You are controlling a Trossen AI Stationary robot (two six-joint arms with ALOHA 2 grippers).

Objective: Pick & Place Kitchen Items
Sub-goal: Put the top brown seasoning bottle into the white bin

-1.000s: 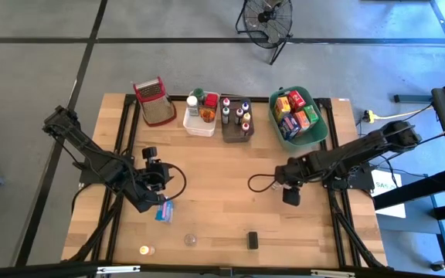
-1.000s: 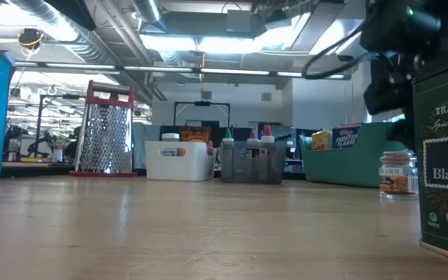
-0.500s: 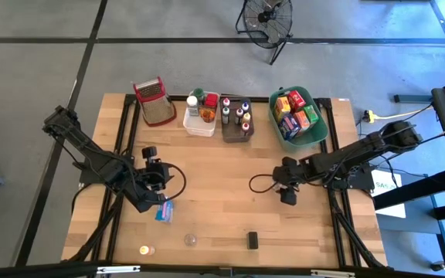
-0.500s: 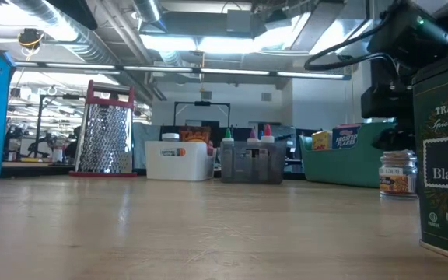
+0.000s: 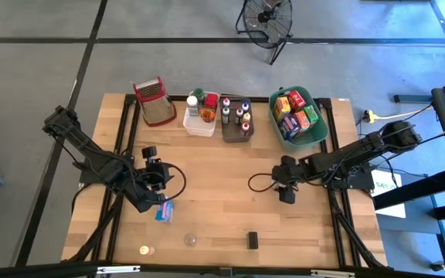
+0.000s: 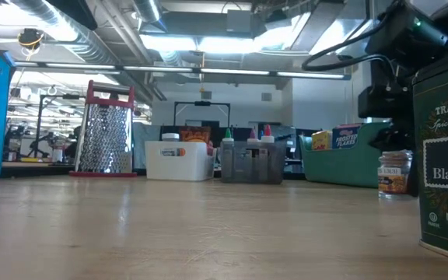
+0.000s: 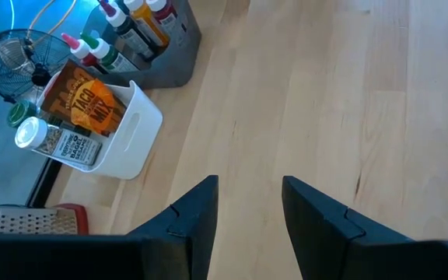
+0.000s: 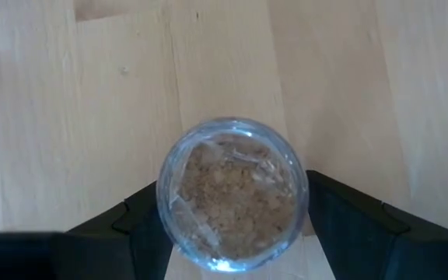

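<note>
Table (image 5: 222, 166): pale wooden top, bins along its 12 o'clock edge, loose goods near its 6 o'clock edge.
Green bin (image 5: 319, 127): at 1 o'clock from the table's middle, holding red, orange and blue boxes on end.
Red-handled metal grater (image 5: 152, 100): at 11 o'clock, the end of the row.
Grey bin (image 5: 236, 136): at 12 o'clock, holding little bottles with coloured caps.
White bin (image 5: 200, 127): between the grater and the grey bin; a taco-mix packet and a white-capped jar stand in it.
Left gripper (image 7: 249, 183): over bare wood at 8 o'clock from the middle, its two fingers parted with nothing between them, pointing toward the white and grey bins.
Right gripper (image 5: 286, 193): at 4 o'clock from the middle, fingers open on both sides of the spice jar.
Blue box (image 5: 164, 211): on the table just beside the left gripper, at its 6 o'clock; it touches neither finger.
Black tin (image 5: 252, 240): upright near the 6 o'clock edge, well apart from both grippers.
Spice jar (image 8: 232, 194): clear glass with brown granules, between the right fingers; whether it touches the wood I cannot tell.
Clear jar (image 5: 191, 240): at 7 o'clock, between the tin and an orange-topped jar (image 5: 145, 250).
</note>
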